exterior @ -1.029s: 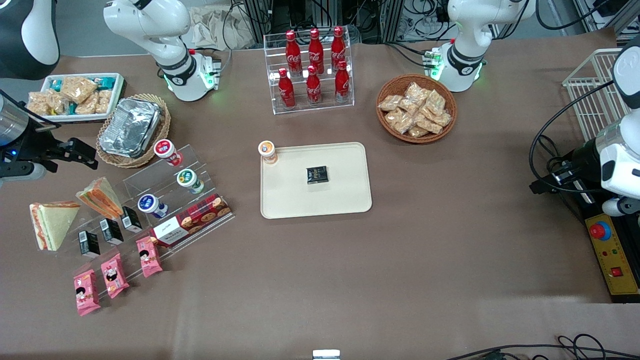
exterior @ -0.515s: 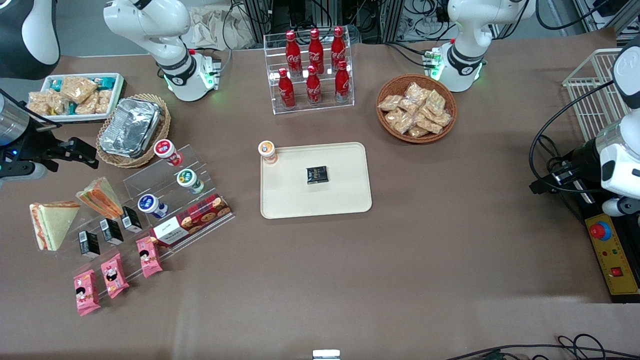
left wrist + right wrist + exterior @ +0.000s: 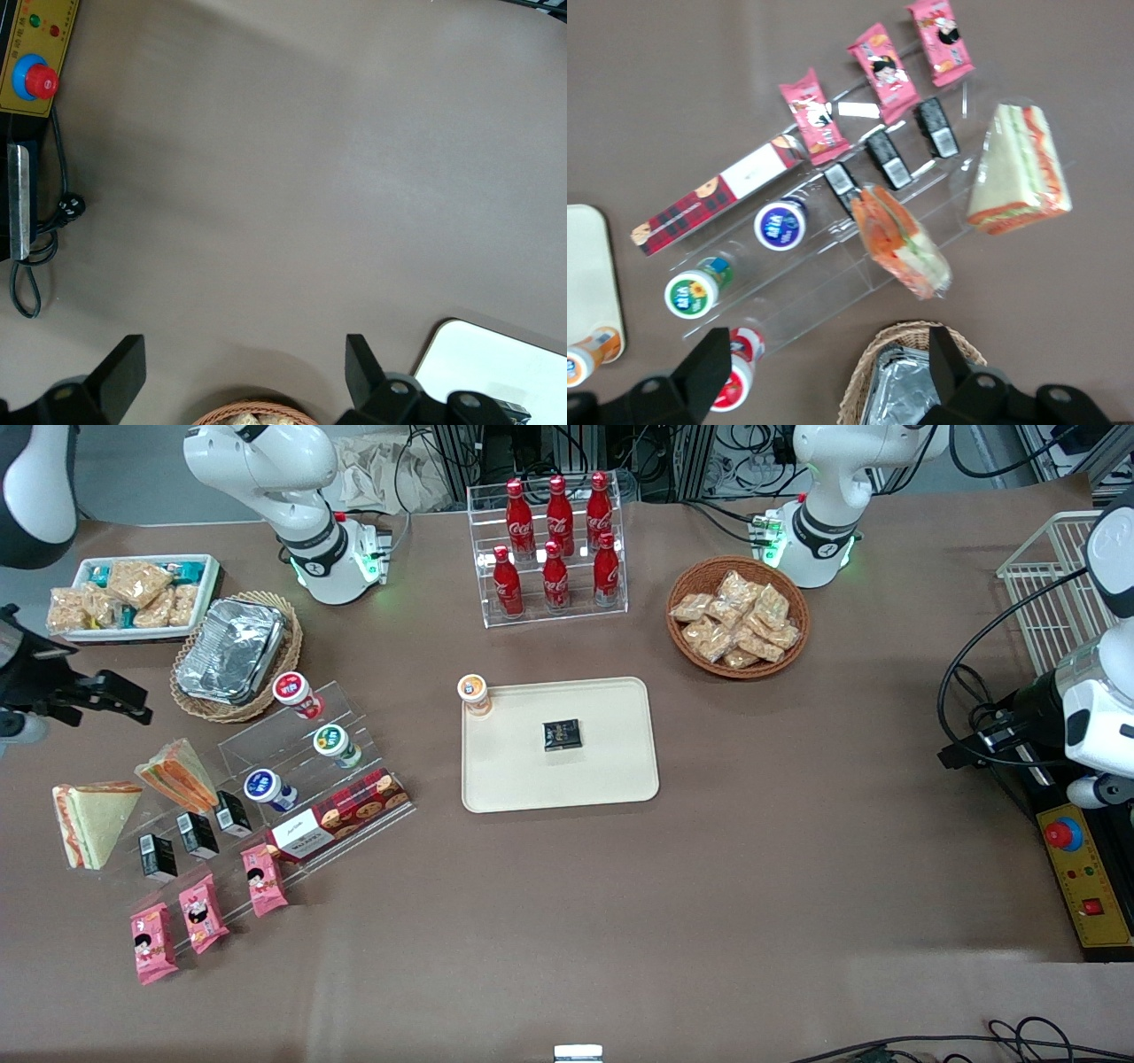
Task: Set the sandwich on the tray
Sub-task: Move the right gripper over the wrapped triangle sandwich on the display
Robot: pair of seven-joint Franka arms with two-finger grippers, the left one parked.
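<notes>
From my station I see the end effector [image 3: 133, 706] hanging above the table [image 3: 709, 886] at the working arm's end, its two fingers [image 3: 710, 361] spread wide apart with nothing between them. The sandwich [image 3: 91, 821] lies on the table below the end effector and nearer the front camera than it, well apart from the fingers. The smaller orange-striped sandwich [image 3: 177, 774] lies between the two, closer to the end effector. In the wrist view I see the sandwich [image 3: 1017, 173] on its side, pale bread face up, the red-orange filling along one long edge. In the front view its long axis runs toward and away from the camera, the narrow tip pointing at the camera, the broad end toward the end effector. The tray [image 3: 611, 779] sits well apart, toward mid-table.
</notes>
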